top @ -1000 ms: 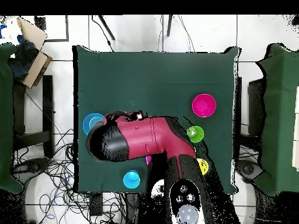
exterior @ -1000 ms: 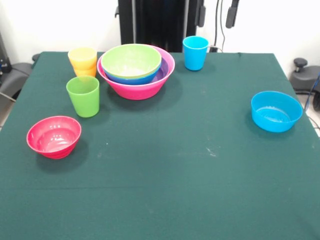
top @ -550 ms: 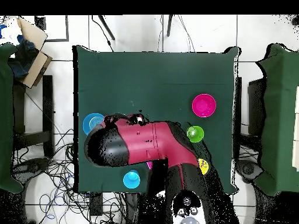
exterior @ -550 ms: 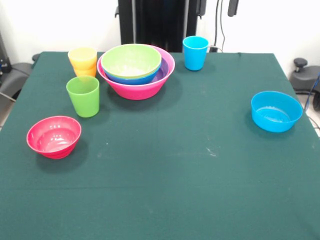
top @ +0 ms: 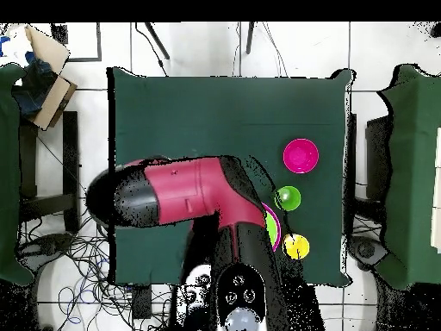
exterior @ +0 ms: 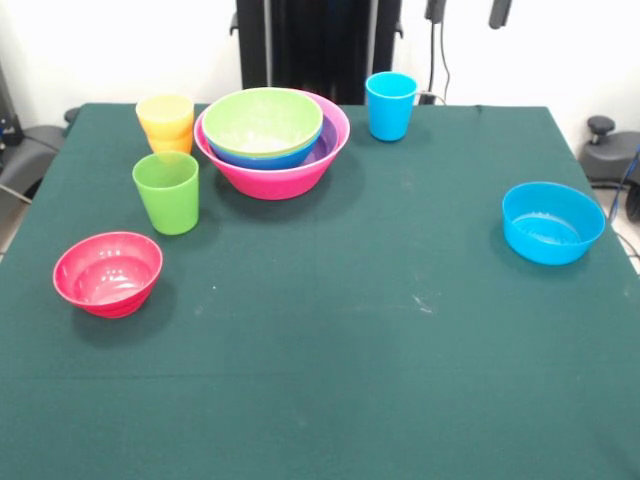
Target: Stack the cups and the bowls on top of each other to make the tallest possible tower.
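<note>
Tower [exterior: 272, 140] at the bench's [exterior: 350, 330] far side: light green bowl [exterior: 262, 119] nested in blue, purple, pink.
Hand [exterior: 467, 10] just two dark tips at top edge, apart, gripping nothing; green cup [exterior: 167, 192], red-pink bowl [exterior: 108, 272], light blue bowl [exterior: 552, 222] standing loose.

We're seeing the tower [exterior: 272, 140] sitting at the table's far side w/ light green, blue and purple bowls nesting in the large pink bowl, yellow-on-orange cups [exterior: 166, 123] just left, green cup [exterior: 167, 192] nearer, blue cup [exterior: 390, 105] right, red-pink bowl [exterior: 108, 272] and light blue bowl [exterior: 552, 221] lying apart.
</note>
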`<state>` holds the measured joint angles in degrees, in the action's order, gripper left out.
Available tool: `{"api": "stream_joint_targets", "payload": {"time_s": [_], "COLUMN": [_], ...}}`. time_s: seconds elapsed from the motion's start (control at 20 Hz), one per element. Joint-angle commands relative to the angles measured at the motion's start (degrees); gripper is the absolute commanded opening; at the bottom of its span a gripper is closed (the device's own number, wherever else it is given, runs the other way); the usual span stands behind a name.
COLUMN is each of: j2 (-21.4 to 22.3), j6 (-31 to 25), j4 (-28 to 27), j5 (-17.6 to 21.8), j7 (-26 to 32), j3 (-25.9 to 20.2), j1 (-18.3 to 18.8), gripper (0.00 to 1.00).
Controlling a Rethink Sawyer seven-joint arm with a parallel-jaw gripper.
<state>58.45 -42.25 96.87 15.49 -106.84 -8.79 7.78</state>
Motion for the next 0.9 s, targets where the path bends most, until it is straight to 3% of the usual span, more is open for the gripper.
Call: {"api": "stream_joint_targets", "payload": {"time_s": [0.05,0.2,0.6,0.9], "j2": [-6.27,-6.44,-7.37,-9.61], "j6": [-2.61,-2.30,4.46,8.67], "j4": [-5.27,-6.19,-2.90,0.32], "j5": [0.19,-0.14,-1.11,1.54], "j7": [-21.15,-22.17,-14.69,-12.15], "j3": [6.60,8.74,3.56,2.71], "j1": [-4.90,-5.26,-0.90,0.47], "gripper": [1.00,1.00,1.00,1.00]}}
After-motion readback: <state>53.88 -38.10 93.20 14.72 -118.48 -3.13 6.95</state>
